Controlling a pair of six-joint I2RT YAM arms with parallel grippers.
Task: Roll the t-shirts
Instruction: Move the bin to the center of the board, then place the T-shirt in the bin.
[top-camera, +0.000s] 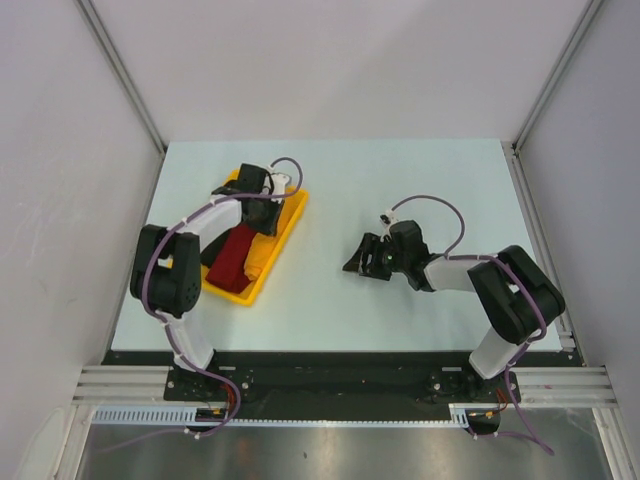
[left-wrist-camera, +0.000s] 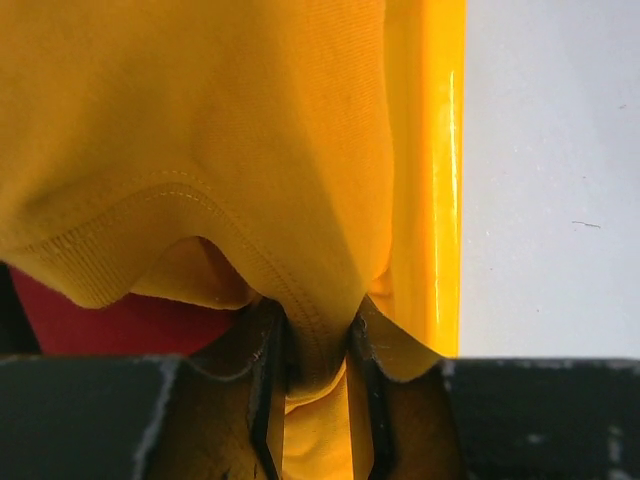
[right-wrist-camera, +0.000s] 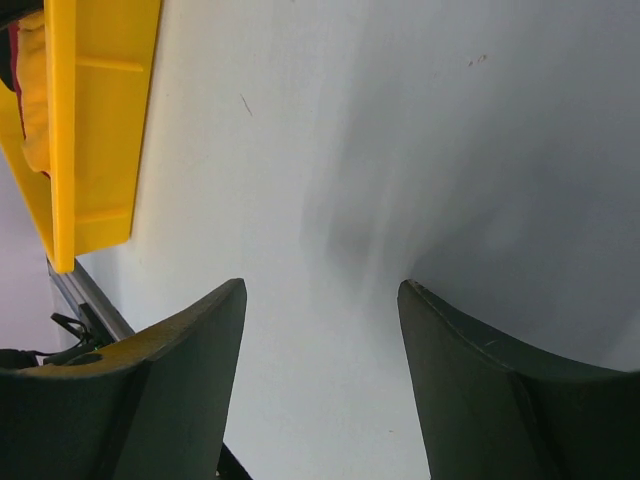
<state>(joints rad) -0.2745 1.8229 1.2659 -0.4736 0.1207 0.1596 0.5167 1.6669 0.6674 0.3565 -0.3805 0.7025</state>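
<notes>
The mustard t-shirt fills the left wrist view, bunched inside the yellow tray. My left gripper is shut on a hemmed fold of it. In the top view this gripper sits over the far half of the tray. The dark red roll lies in the tray's near half and shows beside the mustard cloth. The black roll is partly hidden. My right gripper is open and empty above the bare table, well right of the tray; its fingers stand wide apart.
The tray's long side wall shows at the upper left of the right wrist view, with mustard cloth inside. White table lies around both arms. Metal frame rails run along the table's edges.
</notes>
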